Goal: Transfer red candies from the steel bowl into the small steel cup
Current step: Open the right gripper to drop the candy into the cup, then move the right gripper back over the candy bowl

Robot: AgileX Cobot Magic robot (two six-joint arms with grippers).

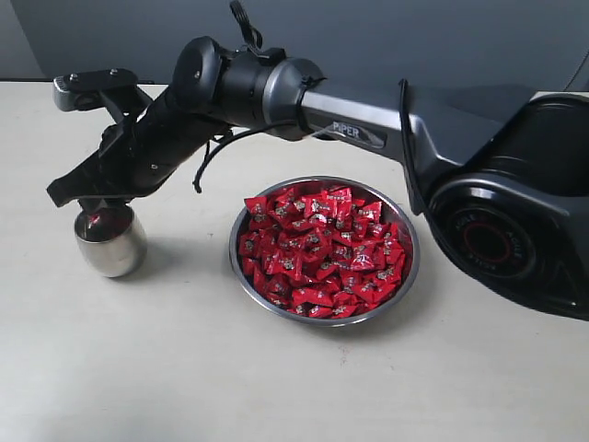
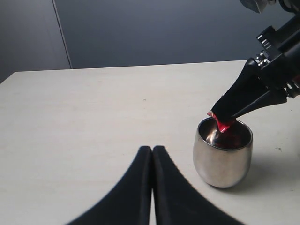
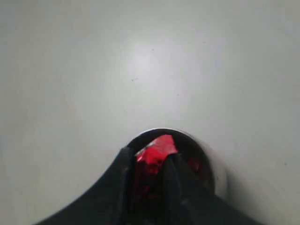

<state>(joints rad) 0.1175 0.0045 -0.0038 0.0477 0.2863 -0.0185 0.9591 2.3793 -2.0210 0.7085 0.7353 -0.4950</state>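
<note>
The steel bowl (image 1: 236,262) stands mid-table, heaped with red candies (image 1: 322,253). Left of it is the small steel cup (image 1: 112,247), also seen in the left wrist view (image 2: 222,161) and, as a rim, in the right wrist view (image 3: 207,161). My right gripper (image 1: 90,204) reaches across and hangs just over the cup's mouth, shut on a red candy (image 2: 224,124) whose end dips into the cup. The right wrist view shows that candy (image 3: 157,149) between the fingers (image 3: 149,157). My left gripper (image 2: 153,149) is shut on nothing, well above the table beside the cup.
The right arm's black links (image 1: 368,115) stretch over the table behind the bowl, its base (image 1: 515,221) at the right. The pale tabletop (image 1: 184,368) runs bare in front of bowl and cup. A dark wall (image 2: 164,33) stands behind the table.
</note>
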